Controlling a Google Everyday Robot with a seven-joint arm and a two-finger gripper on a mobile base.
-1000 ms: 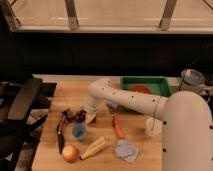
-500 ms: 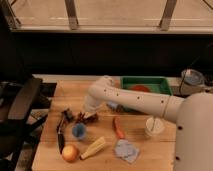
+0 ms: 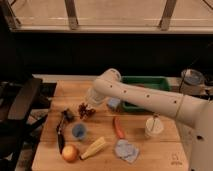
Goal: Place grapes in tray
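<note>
The grapes, a small dark red-purple bunch, hang just above the wooden table left of centre. My gripper is at the end of the white arm that reaches in from the right, and it is shut on the top of the bunch. The green tray stands at the back right of the table, partly hidden behind my arm. The grapes are about a hand's width left of the tray's near left corner.
A small blue cup, a carrot, a white cup, a corn cob, an orange-yellow fruit, a grey-blue cloth and a black tool lie on the table. A grey container stands far right.
The grapes have moved up with my gripper, and only slightly sideways. The arm has risen with them.
</note>
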